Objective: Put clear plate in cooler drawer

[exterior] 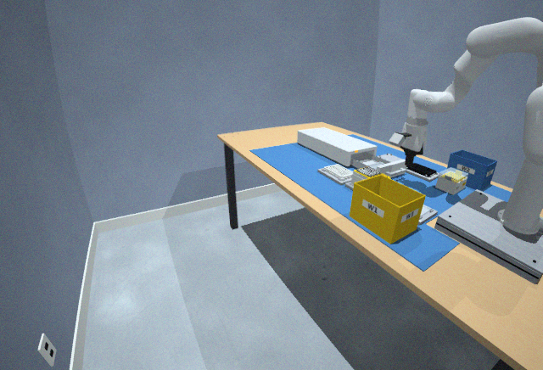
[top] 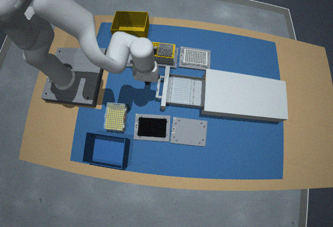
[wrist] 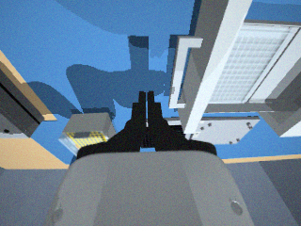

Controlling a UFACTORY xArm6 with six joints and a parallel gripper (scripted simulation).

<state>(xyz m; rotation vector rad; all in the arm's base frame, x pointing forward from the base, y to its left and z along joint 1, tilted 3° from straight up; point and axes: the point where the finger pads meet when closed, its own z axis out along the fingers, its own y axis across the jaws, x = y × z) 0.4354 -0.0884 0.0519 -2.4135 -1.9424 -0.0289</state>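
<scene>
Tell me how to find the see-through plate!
Find the big white box on the blue mat. A drawer sticks out of its end toward the robot, and the plate lies flat inside. Unlike the black plate nearby, it's pale, covered in tiny squares.

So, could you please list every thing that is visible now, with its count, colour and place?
Cooler: 1, white, right on mat.
Drawer: 1, grey, open toward base.
Clear plate: 1, clear, in drawer.
Empty nest: 1, grey, front of cooler.
Black plate: 1, black, in nest beside it.
Tip box: 1, yellow tips, front left.
Bins: yellow at back, blue at front.
Back plates: yellow-rimmed, white.
Mat: 1, blue.
Gripper: black, shut, empty, before the bar handle.
</scene>
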